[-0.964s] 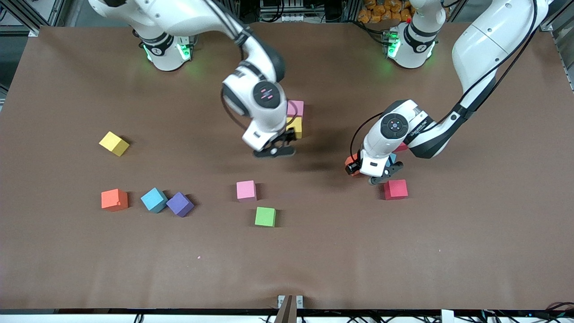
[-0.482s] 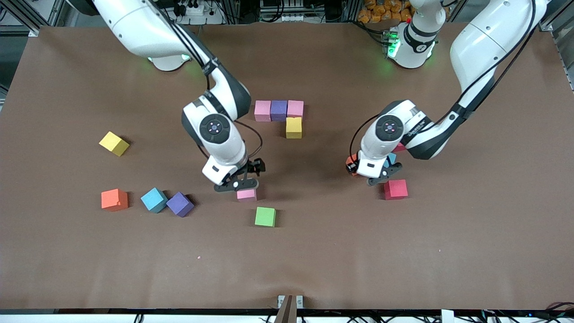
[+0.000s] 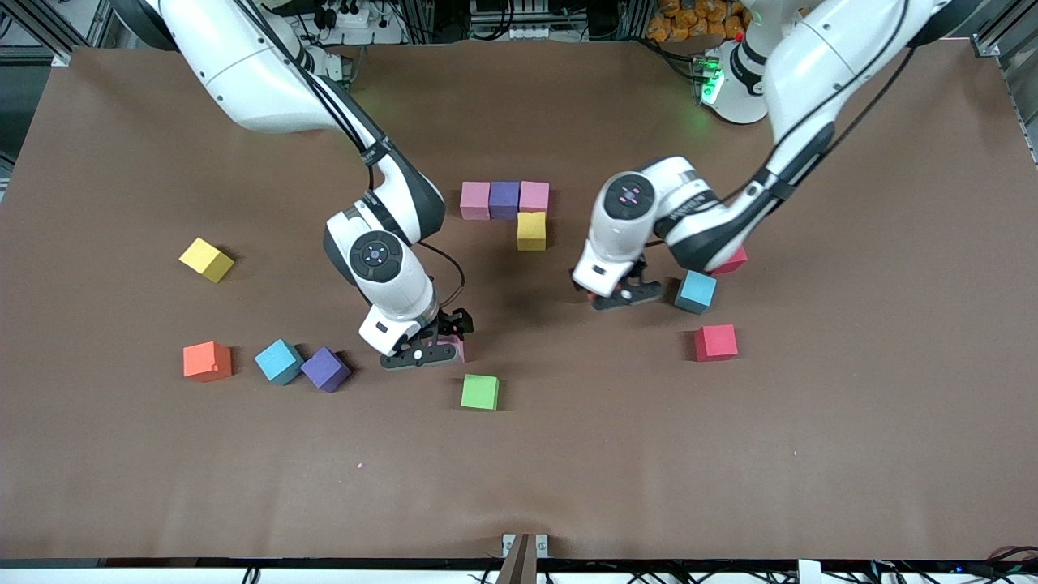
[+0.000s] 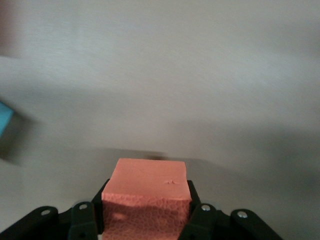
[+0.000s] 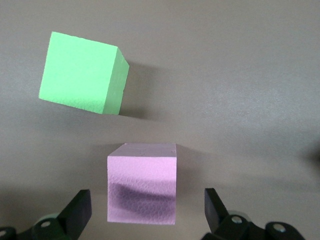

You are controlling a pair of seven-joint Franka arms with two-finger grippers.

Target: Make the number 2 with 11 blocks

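2 robot grippers over coloured foam cubes on a brown tabletop [image 3: 162, 470].
Left gripper [image 4: 146, 220] clenches an orange cube [image 4: 147, 192] between its jaws; right gripper [image 5: 145, 212] jaws spread, pink cube [image 5: 142, 182] centred between them.

The front camera hangs high across the table [image 3: 122, 454], facing the robots, whose bases line the frame's top edge. The right wrist camera looks closely down on a pink cube [image 5: 142, 182] and green cube [image 5: 82, 72], both also low-centre in the front view. The left wrist camera sits closest, an orange cube [image 4: 146, 200] filling its lower centre.
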